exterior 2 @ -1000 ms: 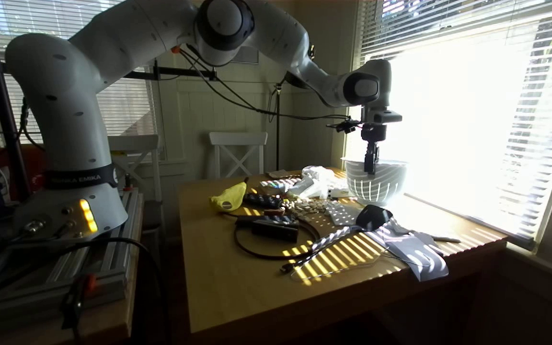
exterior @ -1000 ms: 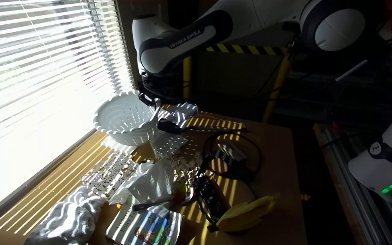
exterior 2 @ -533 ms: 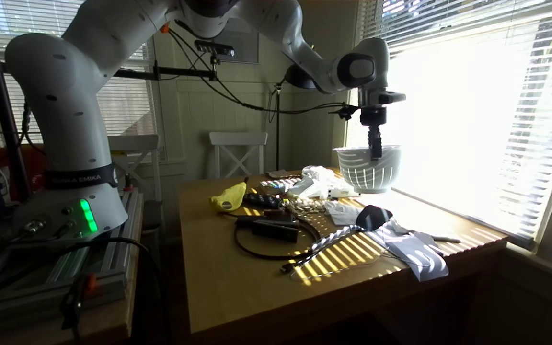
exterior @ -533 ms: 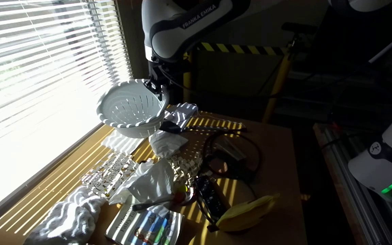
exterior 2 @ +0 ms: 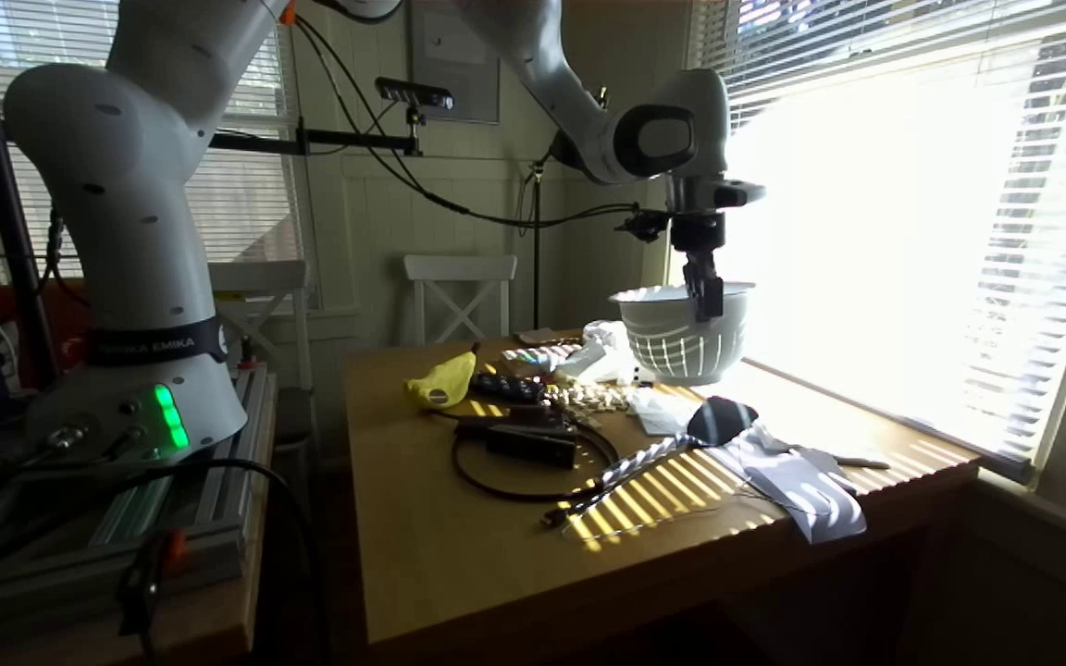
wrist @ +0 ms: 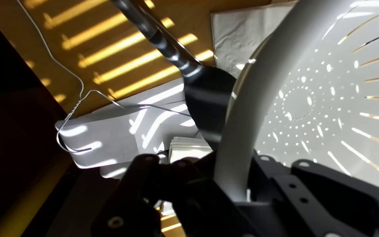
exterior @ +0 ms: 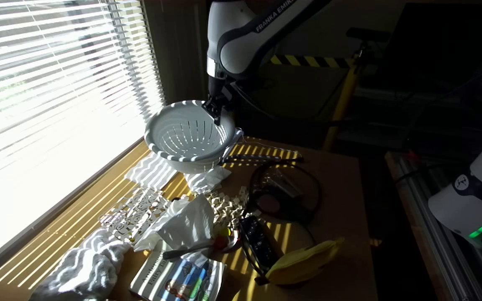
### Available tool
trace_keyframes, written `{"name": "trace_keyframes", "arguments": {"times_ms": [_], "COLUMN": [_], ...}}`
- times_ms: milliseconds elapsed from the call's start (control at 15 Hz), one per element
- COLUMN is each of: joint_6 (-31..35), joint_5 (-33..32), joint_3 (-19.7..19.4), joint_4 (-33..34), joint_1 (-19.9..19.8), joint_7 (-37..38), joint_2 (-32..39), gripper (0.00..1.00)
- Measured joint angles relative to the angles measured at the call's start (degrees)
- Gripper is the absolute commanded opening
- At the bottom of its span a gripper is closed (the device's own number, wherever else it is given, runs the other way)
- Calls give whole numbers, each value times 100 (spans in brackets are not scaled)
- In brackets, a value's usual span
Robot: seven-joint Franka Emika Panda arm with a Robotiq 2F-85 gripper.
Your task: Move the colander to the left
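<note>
The colander, a large white slotted bowl with a wide rim, shows in both exterior views (exterior: 191, 140) (exterior 2: 681, 344), held above the table beside the window. My gripper (exterior: 216, 117) is shut on its rim, one finger inside the bowl and one outside; it also shows in an exterior view (exterior 2: 707, 301). In the wrist view the colander's rim (wrist: 252, 112) runs between the fingers of the gripper (wrist: 231, 174), and the slotted inside fills the right side. The colander looks roughly upright with a slight tilt.
A black ladle (exterior 2: 723, 421), grey-white papers (exterior 2: 797, 490) and a white packet (exterior: 207, 179) lie under or near the colander. A cable (exterior 2: 468, 476), a yellow banana-like item (exterior 2: 440, 381), a book (exterior: 178, 274) and plastic wrap (exterior: 191, 221) lie on the table. Window blinds (exterior: 57, 62) stand close.
The colander, held by its rim, rises off the table, then moves away from the window with my gripper. The base light changes from yellow to green.
</note>
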Motion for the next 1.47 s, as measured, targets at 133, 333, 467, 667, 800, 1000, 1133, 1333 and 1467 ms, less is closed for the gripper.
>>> {"name": "trace_keyframes", "arguments": {"times_ms": [133, 333, 467, 667, 800, 1000, 1133, 1333, 1467], "joint_6": [73, 154, 270, 279, 273, 272, 272, 138, -93], "joint_5": [367, 1099, 1583, 2037, 2069, 2050, 2015, 1566, 764], "joint_3": [130, 300, 311, 170, -73, -518, -797, -1125, -1149], "joint_4": [-594, -1511, -2136, -3072, -3682, -4553, -5073, -5707, -6020], "joint_1": [-171, -452, -614, -838, -907, -985, -1108, -1477, -1833], "joint_7": [-134, -329, -345, -291, -80, 359, 644, 1241, 1736], "joint_2": [-301, -782, -1127, -1716, -2147, -2831, -3293, -4015, -4474], "gripper": [2, 2, 2, 2, 2, 2, 2, 2, 2]}}
